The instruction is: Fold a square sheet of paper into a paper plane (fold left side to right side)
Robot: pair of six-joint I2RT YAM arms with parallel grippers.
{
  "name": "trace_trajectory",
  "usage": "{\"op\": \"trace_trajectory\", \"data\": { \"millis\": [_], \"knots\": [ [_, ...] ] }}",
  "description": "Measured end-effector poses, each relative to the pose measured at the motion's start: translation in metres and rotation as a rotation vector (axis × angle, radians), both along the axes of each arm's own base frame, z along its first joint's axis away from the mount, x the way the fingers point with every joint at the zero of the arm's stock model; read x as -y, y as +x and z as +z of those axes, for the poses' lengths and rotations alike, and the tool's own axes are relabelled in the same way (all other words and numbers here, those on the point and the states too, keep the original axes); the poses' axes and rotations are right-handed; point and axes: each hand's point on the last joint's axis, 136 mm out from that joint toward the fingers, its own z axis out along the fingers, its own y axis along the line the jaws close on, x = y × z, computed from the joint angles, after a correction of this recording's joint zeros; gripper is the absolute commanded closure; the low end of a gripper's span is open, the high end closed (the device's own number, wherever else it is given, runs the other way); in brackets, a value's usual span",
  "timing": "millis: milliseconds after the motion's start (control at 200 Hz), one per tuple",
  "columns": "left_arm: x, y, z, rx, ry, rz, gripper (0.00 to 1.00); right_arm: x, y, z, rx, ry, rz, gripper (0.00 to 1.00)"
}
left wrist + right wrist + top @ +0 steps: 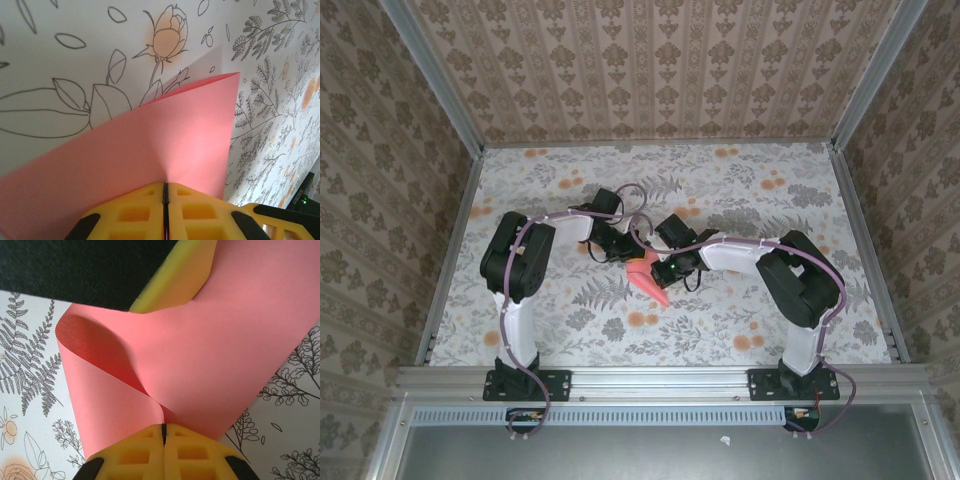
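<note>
The square sheet of paper point(649, 281) is plain pink-red and rests curled on the middle of the table, pointing down toward the near edge. Both grippers touch it from opposite sides. My left gripper point(631, 252) is just opening on one edge; in the left wrist view its yellow fingertips point(150, 192) sit on the sheet point(150, 145), which fans out ahead with one corner at the upper right. My right gripper point(662, 267) is shut on another edge, where the sheet point(210, 340) curves into a loose roll. The left finger point(170, 280) shows beyond it. The paper plane is out of view.
The table point(760, 200) is covered with a floral cloth with small orange flower prints point(169, 36). Patterned walls stand behind and on both sides, with metal rails point(450, 260) along the table's edges. Both arm bases point(525, 382) sit at the near edge.
</note>
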Motion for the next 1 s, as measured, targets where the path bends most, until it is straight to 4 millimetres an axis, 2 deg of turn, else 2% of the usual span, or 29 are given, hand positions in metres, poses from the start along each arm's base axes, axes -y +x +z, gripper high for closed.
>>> {"op": "trace_trajectory", "data": {
  "millis": [195, 305, 535, 660, 890, 1000],
  "knots": [
    [-0.002, -0.001, 0.006, 0.01, 0.006, -0.002, 0.78, 0.001, -0.002, -0.001, -0.002, -0.012, 0.017, 1.0],
    [-0.009, 0.002, 0.017, 0.025, 0.005, 0.009, 0.77, 0.001, -0.004, -0.001, 0.0, -0.017, 0.032, 1.0],
    [-0.034, 0.02, 0.059, 0.118, -0.025, 0.078, 0.88, 0.001, -0.005, -0.001, 0.006, -0.022, 0.048, 1.0],
    [-0.037, 0.002, 0.064, 0.112, -0.041, 0.073, 0.91, 0.0, -0.005, -0.001, 0.008, -0.023, 0.053, 1.0],
    [-0.014, -0.054, 0.037, -0.012, -0.048, 0.011, 0.92, 0.0, -0.005, -0.001, 0.008, -0.024, 0.055, 1.0],
    [-0.004, -0.061, 0.037, -0.022, -0.057, -0.002, 0.92, 0.0, -0.006, -0.001, 0.007, -0.025, 0.057, 1.0]
  ]
}}
